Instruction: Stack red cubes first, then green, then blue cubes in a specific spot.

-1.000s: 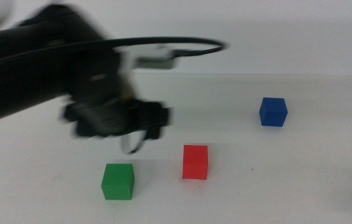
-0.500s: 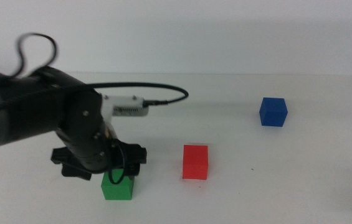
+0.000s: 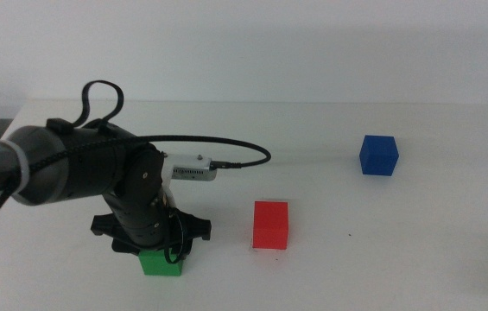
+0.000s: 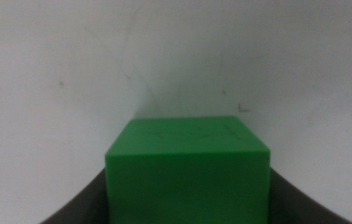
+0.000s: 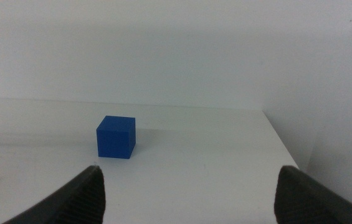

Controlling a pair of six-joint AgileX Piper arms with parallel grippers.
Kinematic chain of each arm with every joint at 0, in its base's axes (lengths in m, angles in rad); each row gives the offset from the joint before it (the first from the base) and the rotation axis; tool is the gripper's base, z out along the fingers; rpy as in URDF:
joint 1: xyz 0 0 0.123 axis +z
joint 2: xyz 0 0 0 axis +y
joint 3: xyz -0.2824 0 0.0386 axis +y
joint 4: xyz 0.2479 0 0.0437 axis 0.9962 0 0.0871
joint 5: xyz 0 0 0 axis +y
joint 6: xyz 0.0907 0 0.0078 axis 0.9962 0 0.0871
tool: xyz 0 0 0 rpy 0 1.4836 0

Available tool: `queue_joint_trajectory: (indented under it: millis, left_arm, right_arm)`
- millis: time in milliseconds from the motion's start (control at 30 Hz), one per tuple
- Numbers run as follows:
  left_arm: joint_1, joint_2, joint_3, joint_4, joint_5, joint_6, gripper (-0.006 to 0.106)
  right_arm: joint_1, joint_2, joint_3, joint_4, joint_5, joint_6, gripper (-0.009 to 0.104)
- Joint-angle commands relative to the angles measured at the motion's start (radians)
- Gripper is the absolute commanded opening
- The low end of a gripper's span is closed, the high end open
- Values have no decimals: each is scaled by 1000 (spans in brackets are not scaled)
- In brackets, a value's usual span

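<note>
My left gripper (image 3: 162,249) has come down over the green cube (image 3: 161,264) at the table's front left. In the left wrist view the green cube (image 4: 188,168) fills the gap, with a dark jaw close on either side; the left gripper (image 4: 188,208) has closed on it, and the cube rests on the table. To its right, the red cube (image 3: 270,225) stands alone. The blue cube (image 3: 378,155) sits at the back right, also as the blue cube (image 5: 116,137) ahead of my open, empty right gripper (image 5: 188,186). I cannot make out the specific spot.
A black cable (image 3: 226,152) loops from the left arm (image 3: 62,164) above the table. The white table (image 3: 434,242) ends at a far edge near the wall and a right edge beyond the blue cube. A tiny dark speck (image 3: 348,235) lies right of the red cube.
The left arm came almost straight down onto the green cube, now covering its top. No cube has moved.
</note>
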Motion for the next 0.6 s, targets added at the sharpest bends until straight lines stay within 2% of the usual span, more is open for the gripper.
queue_joint_trajectory:
  millis: [0, 67, 133, 233, 367, 567]
  left_arm:
    - [3, -33, -19, -18, 1, 6, 42]
    - [-24, -56, -82, -20, 66, 5, 26]
    - [-75, -58, -197, 17, 168, -31, 14]
    - [-161, -23, -392, 78, 310, -127, 2]
    - [-224, 82, -628, 73, 422, -178, 0]
    - [-236, 255, -809, 24, 481, -173, 0]
  right_arm:
    - [-1, -5, 3, -2, -7, -12, 93]
    - [-1, -5, 3, -2, -7, -12, 93]
    - [-1, -5, 3, -2, -7, -12, 93]
    - [-1, -5, 3, -2, -7, -12, 93]
    - [-1, -5, 3, -2, -7, -12, 93]
    - [-1, -5, 3, -2, -7, -12, 93]
